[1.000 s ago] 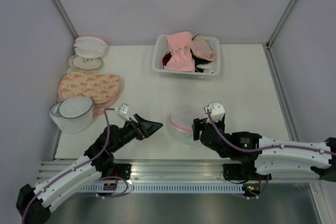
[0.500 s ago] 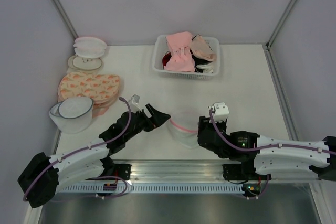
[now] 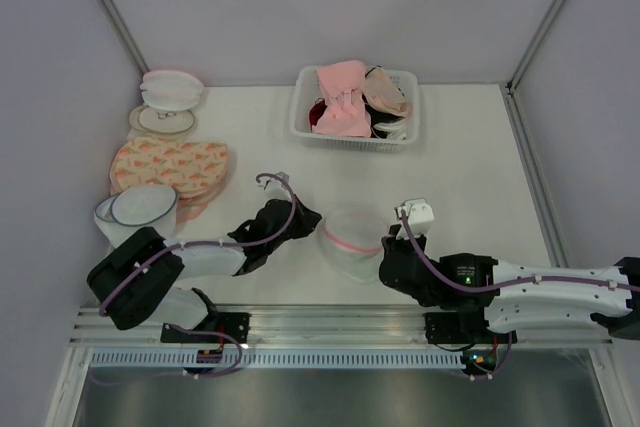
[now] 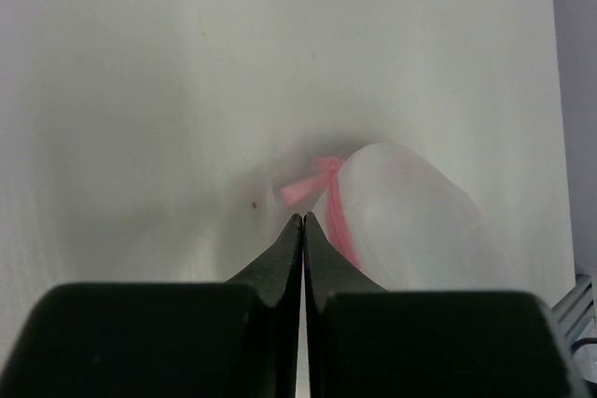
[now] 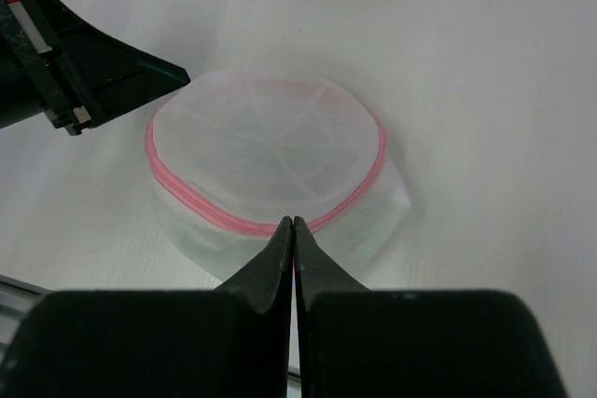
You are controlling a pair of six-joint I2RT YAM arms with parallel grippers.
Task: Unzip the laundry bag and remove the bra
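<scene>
The laundry bag (image 3: 350, 240), a round white mesh dome with a pink zipper rim, lies zipped on the table between the two arms. A pink zipper tab (image 4: 311, 185) sticks out on its left side. My left gripper (image 3: 306, 219) is shut, its tips (image 4: 303, 217) just short of that tab with nothing between them. My right gripper (image 3: 386, 256) is shut too, its tips (image 5: 294, 221) in the air above the bag; I see nothing pinched. The bra is hidden.
A white basket (image 3: 298, 115) of pink and beige bras stands at the back. Flat orange-patterned bags (image 3: 170, 165), a blue-rimmed mesh dome (image 3: 140, 215) and round pale items (image 3: 170, 92) line the left side. A metal rail (image 3: 330, 327) runs along the near edge.
Both grippers have gone from open to shut. The left arm has swung right up to the bag's pink tab. The right gripper has hardly moved.
</scene>
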